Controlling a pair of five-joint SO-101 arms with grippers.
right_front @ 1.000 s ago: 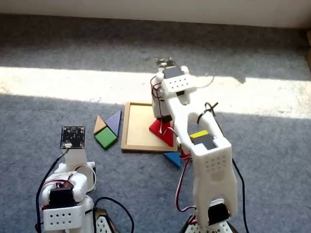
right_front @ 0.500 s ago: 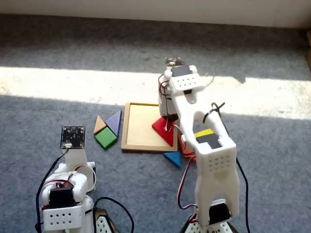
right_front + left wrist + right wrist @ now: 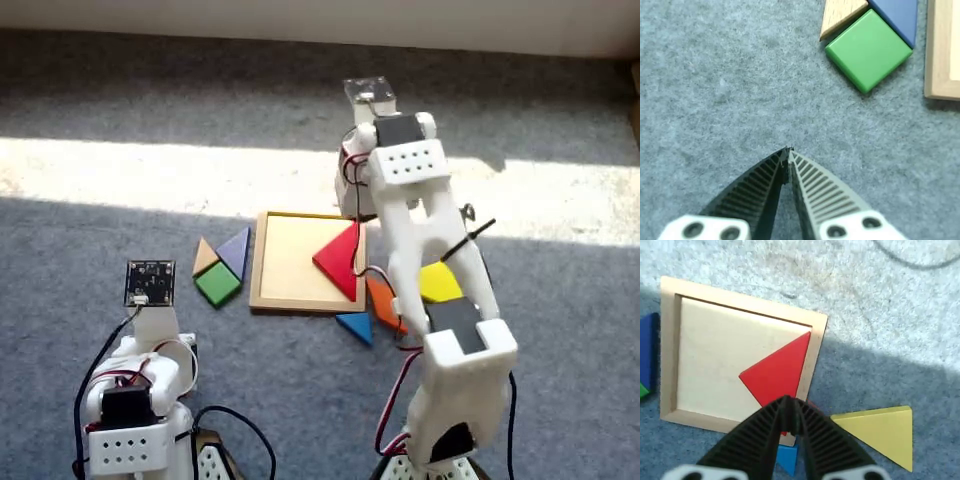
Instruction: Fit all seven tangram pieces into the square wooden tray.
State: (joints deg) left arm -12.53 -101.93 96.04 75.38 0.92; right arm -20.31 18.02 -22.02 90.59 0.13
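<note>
Grey carpet (image 3: 120,260), crossed by a band of sunlight, carries a square wooden tray (image 3: 257,262). Inside it, a red triangle (image 3: 340,262) lies against the tray's right edge. Off that edge sit an orange piece (image 3: 383,300), a yellow triangle (image 3: 438,282) and, by the near right corner, a small blue triangle (image 3: 356,325). Beside the tray's left edge, a green square (image 3: 869,50), a tan triangle (image 3: 840,15) and a blue-violet piece (image 3: 897,17) touch one another. The right gripper (image 3: 790,405) hangs over the red triangle, fingers together. The left gripper (image 3: 788,152), fingers together, is above bare carpet near the green square.
</note>
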